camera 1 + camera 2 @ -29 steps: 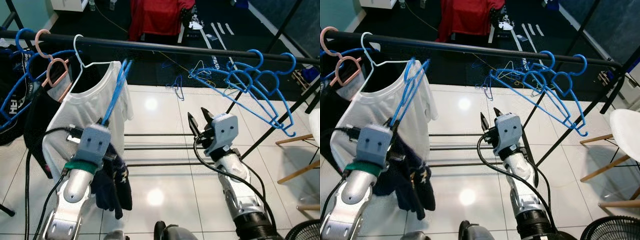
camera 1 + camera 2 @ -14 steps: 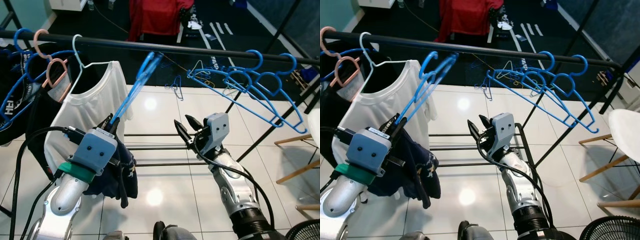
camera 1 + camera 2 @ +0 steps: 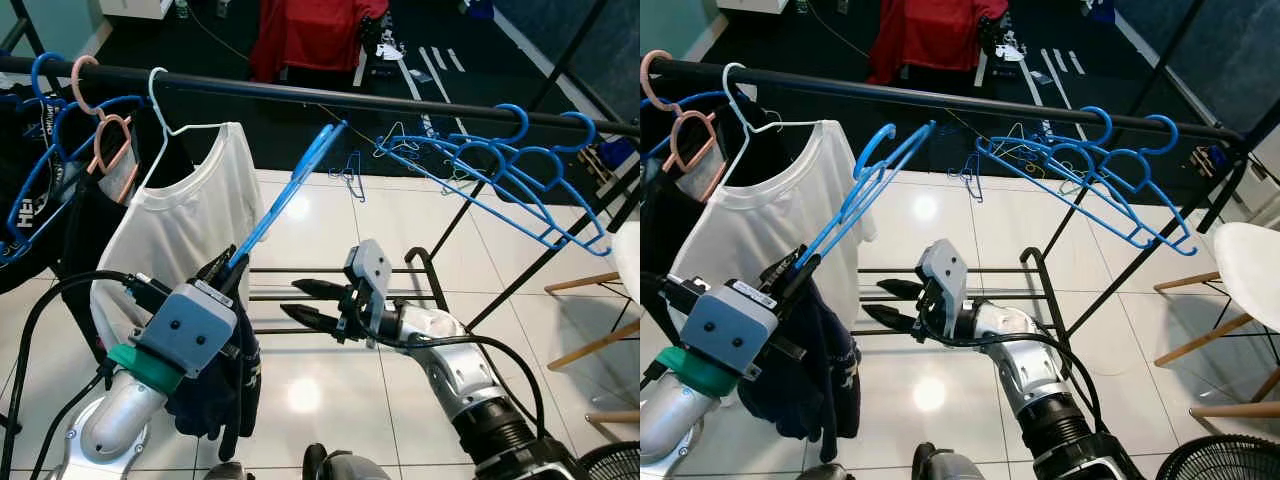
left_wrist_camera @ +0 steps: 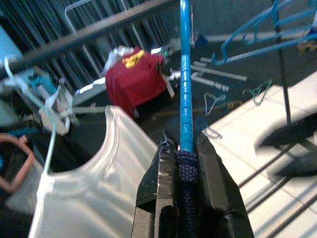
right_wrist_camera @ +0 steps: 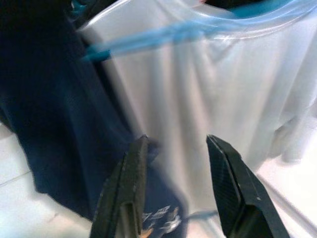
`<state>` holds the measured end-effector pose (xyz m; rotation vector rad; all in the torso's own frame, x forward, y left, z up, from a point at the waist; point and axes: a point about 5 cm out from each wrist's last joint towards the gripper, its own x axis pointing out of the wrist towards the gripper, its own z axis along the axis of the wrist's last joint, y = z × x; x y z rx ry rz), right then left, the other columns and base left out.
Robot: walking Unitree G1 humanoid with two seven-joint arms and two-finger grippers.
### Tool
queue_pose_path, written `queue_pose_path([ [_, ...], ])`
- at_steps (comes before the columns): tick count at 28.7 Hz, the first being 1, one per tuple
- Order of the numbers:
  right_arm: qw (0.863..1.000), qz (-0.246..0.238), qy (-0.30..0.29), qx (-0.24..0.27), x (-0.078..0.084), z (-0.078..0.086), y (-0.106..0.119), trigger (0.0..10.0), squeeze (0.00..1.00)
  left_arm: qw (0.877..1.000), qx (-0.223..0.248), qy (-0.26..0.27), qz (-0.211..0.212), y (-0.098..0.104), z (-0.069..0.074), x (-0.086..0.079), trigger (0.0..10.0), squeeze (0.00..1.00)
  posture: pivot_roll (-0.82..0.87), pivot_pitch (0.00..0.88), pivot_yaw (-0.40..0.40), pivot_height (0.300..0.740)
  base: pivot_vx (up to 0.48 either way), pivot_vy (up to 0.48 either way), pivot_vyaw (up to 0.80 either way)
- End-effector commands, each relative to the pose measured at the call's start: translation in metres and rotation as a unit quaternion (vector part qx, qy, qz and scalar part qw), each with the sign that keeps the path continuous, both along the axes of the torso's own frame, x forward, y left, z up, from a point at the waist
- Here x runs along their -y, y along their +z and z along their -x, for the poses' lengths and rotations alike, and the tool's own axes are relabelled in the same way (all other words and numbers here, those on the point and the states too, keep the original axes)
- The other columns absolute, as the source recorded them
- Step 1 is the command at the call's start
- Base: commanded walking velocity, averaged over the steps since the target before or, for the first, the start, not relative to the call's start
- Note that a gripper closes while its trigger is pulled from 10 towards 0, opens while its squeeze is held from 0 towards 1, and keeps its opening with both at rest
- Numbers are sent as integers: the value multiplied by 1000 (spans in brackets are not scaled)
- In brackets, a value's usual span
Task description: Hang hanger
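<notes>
In left wrist view: left gripper (image 4: 186, 148) pinching blue hanger (image 4: 184, 89) (dark garment (image 3: 215, 385) attached).

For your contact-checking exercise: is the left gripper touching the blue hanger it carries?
Touching. The left wrist view shows the left gripper with both fingers closed against the blue hanger and the dark garment on it.

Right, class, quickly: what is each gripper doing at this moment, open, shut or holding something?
Left gripper: shut on the blue plastic hanger carrying a dark navy garment.
Right gripper: open, holding nothing, pointing toward the navy garment.
</notes>
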<state>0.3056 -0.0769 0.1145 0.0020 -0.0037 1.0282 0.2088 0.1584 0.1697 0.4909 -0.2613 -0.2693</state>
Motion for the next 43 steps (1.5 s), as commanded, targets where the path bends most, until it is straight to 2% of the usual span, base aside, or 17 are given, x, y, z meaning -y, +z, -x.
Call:
queue_pose_path([
  [1, 999, 3, -45, 7, 11, -6, -1, 10000, 0, 1000, -5, 5, -4, -5, -1, 1, 10000, 0, 96, 0, -60, 740, 0, 0, 0],
  [2, 994, -2, -112, 18, 20, -14, 0, 10000, 0, 1000, -22, 13, -9, -12, -2, 0, 10000, 0, 96, 0, -54, 740, 0, 0, 0],
  [3, 994, -2, -112, 18, 20, -14, 0, 10000, 0, 1000, -22, 13, -9, -12, -2, 0, 10000, 0, 96, 0, -54, 740, 0, 0, 0],
  [4, 984, -13, -176, 21, 32, -19, 0, 10000, 0, 999, -41, 20, -12, -20, -3, -3, 10000, 0, 97, 0, -49, 740, 0, 0, 0],
  [7, 973, -18, -228, 19, 44, -22, -2, 10000, 0, 998, -62, 17, -14, -26, -1, -4, 10000, 0, 96, 0, -45, 740, 0, 0, 0],
  [8, 959, -22, -284, 14, 57, -23, -5, 10000, 0, 997, -78, 7, -20, -30, 0, -5, 10000, 0, 92, 0, -38, 740, 0, 0, 0],
  [9, 959, -22, -284, 14, 57, -23, -5, 10000, 0, 997, -78, 7, -20, -30, 0, -5, 10000, 0, 92, 0, -38, 740, 0, 0, 0],
  [12, 941, -21, -338, 8, 71, -22, -9, 10000, 0, 995, -90, -11, -37, -32, 0, -5, 10000, 0, 90, 0, -34, 740, 0, 0, 0],
  [19, 940, -17, -340, 0, 72, -20, -14, 10000, 0, 993, -85, -25, -73, -31, -8, 2, 10000, 0, 113, 0, -41, 740, 0, 0, 0],
  [23, 943, -15, -332, 6, 65, -20, -14, 10000, 0, 994, -100, 36, -27, -40, -21, 5, 10000, 0, 114, 0, -56, 740, 0, 0, 0],
  [24, 943, -15, -332, 10, 63, -20, -14, 10000, 0, 991, -116, 70, 10, -47, -26, 5, 10000, 0, 111, 0, -58, 740, 0, 0, 0],
  [26, 943, -15, -332, 10, 63, -20, -14, 10000, 0, 991, -116, 70, 10, -47, -26, 5, 10000, 0, 111, 0, -58, 740, 0, 0, 0],
  [27, 941, -15, -338, 15, 61, -20, -14, 10000, 0, 985, -134, 95, 44, -55, -28, 4, 10000, 0, 107, 0, -58, 740, 0, 0, 0],
  [29, 941, -15, -338, 15, 61, -20, -14, 10000, 0, 985, -134, 95, 44, -55, -28, 4, 10000, 0, 107, 0, -58, 740, 0, 0, 0],
  [31, 939, -12, -343, 21, 60, -16, -17, 10000, 0, 977, -153, 130, 75, -63, -30, -2, 10000, 0, 87, 2, -57, 740, 0, 0, 0],
  [39, 933, -11, -359, 30, 67, -13, -16, 10000, 0, 980, -130, 141, 50, -51, -36, -5, 10000, 0, 76, 3, -37, 740, 0, 0, 0],
  [43, 932, -18, -360, 37, 64, -15, -12, 10000, 0, 981, -112, 143, 63, -39, -42, -2, 10000, 0, 75, 6, -34, 740, 0, 0, 0],
])
